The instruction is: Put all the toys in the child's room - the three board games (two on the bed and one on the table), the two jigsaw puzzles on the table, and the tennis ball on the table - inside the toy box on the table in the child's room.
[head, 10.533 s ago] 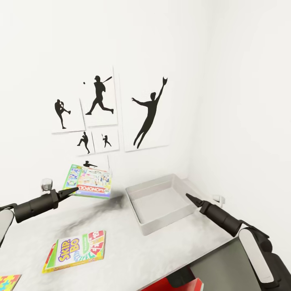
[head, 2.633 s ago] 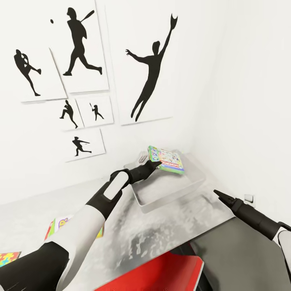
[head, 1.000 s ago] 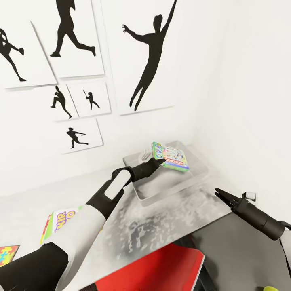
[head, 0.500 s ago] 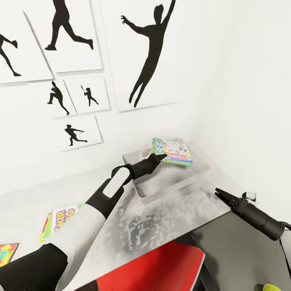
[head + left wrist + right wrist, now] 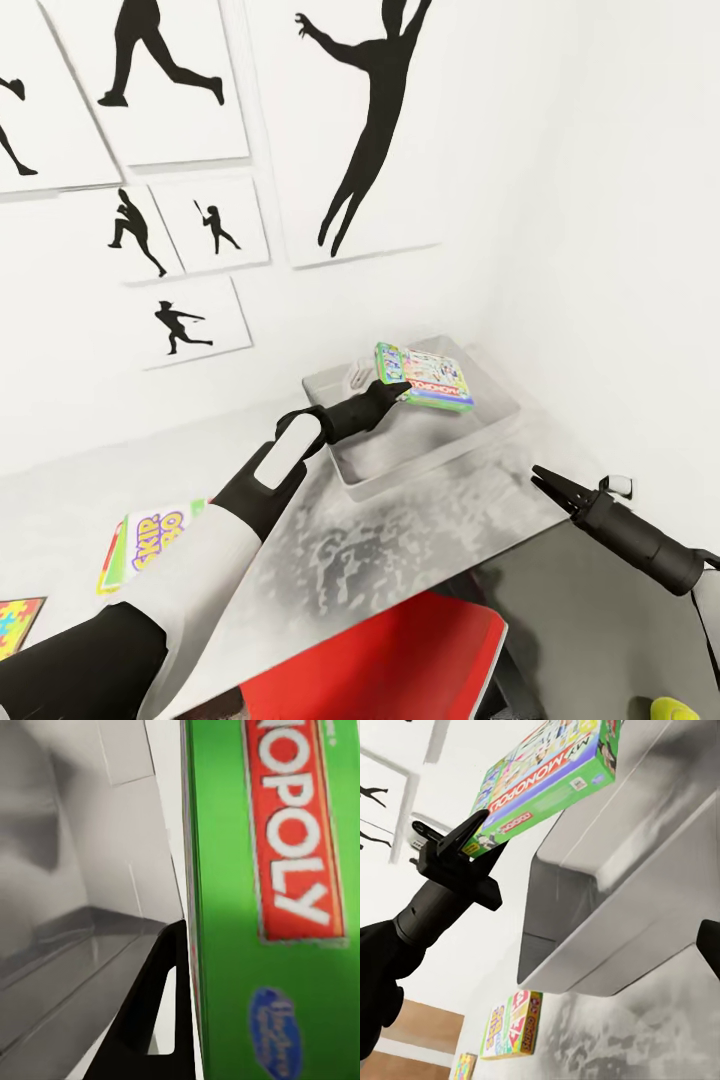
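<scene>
Head view, left pincer [image 5: 398, 387] clamping green-edged board game [image 5: 428, 377], apparently above toy box [image 5: 480, 432]

Two board games are in sight: the green-edged Monopoly box [image 5: 424, 377] at the centre of the head view, and the Skip-Bo box [image 5: 150, 535] at lower left. One jigsaw puzzle [image 5: 18, 624] pokes in at the far lower-left edge, only a corner of it visible. One toy box [image 5: 345, 466], light grey, sits at centre. One yellow-green ball [image 5: 670, 709] peeks in at the bottom right corner, mostly cut off. Two grippers count: the left gripper [image 5: 394, 389] at centre and the right gripper [image 5: 541, 477] at lower right. Six black silhouette pictures [image 5: 372, 130] hang across the upper half, one cut by the left edge. One red surface [image 5: 400, 665] lies at the bottom centre.
</scene>
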Motion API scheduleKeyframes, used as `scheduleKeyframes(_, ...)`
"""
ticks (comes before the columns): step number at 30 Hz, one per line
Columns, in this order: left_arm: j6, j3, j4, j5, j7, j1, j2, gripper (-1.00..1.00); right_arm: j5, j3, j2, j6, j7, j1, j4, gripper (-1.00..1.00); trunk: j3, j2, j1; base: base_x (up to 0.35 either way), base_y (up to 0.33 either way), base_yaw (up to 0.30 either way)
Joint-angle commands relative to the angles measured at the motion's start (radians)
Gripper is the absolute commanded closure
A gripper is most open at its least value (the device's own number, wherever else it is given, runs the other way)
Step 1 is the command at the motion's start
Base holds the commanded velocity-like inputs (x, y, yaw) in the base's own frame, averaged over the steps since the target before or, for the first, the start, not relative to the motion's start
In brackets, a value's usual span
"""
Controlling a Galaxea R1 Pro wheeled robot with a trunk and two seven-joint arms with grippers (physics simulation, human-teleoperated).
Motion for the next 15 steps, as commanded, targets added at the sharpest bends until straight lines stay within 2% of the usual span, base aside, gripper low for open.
scheduleKeyframes(1, 0.003, 0.000, 0.000, 0.003, -0.001, -0.001, 0.000, 1.00, 0.000, -0.001, 0.000, 0.005, 0.003, -0.001, 0.000, -1.00, -0.003, -0.002, 0.000, 0.000, 0.000, 0.000)
scheduleKeyframes(15, 0.003, 0.000, -0.003, 0.003, -0.001, -0.001, 0.000, 1.00, 0.000, -0.001, 0.000, 0.005, 0.003, -0.001, 0.000, -1.00, -0.026, -0.002, 0.000, 0.000, 0.000, 0.000)
